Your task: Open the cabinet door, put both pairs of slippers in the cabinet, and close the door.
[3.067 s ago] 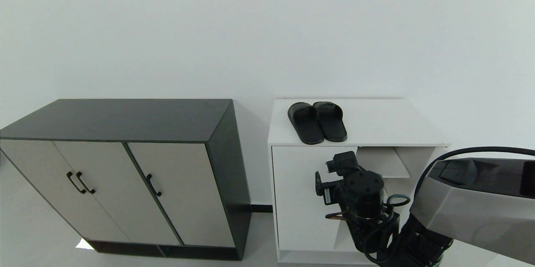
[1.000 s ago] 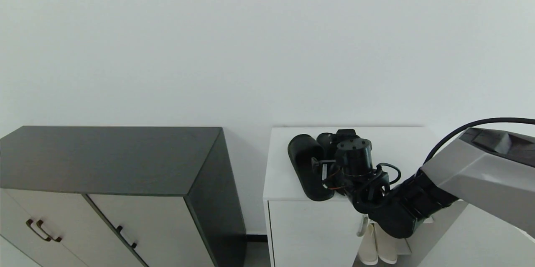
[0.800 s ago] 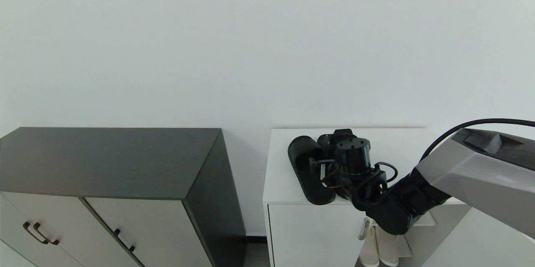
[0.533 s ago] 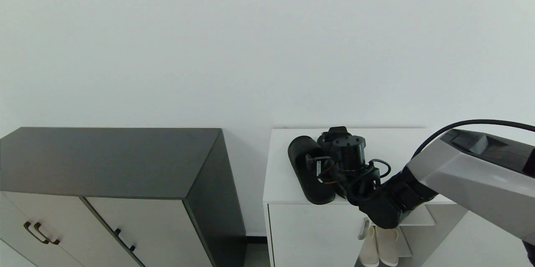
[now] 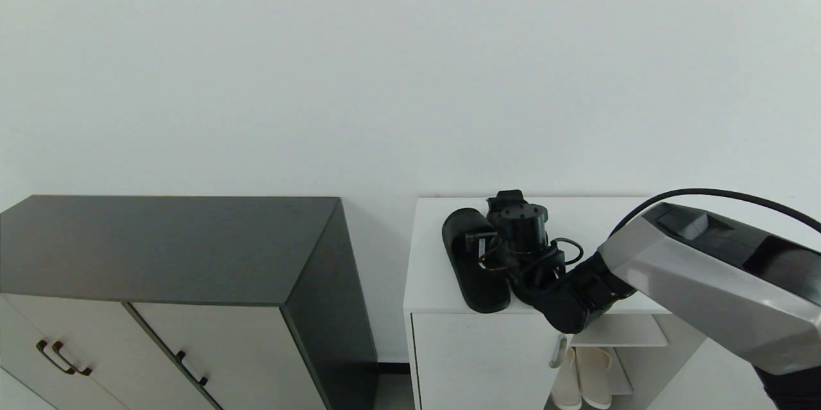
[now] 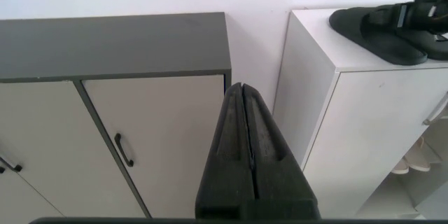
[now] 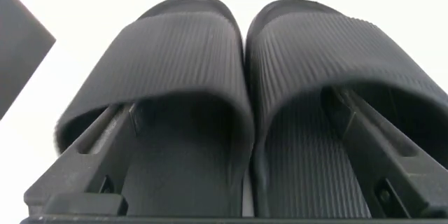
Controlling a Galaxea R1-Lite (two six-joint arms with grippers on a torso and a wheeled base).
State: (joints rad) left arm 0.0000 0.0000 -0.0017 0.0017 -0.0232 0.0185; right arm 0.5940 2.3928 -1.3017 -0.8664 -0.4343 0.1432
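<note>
Slippers (image 7: 185, 70) black; ribbed (side by side)

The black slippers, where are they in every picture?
Head view: the black slippers lie on top of the white cabinet, a little right of the middle.
Left wrist view: the slippers are far off, on the same cabinet top.
Right wrist view: they are very close, side by side, with one finger of the right gripper in each.
Shared landmark: the white cabinet's top.
</note>
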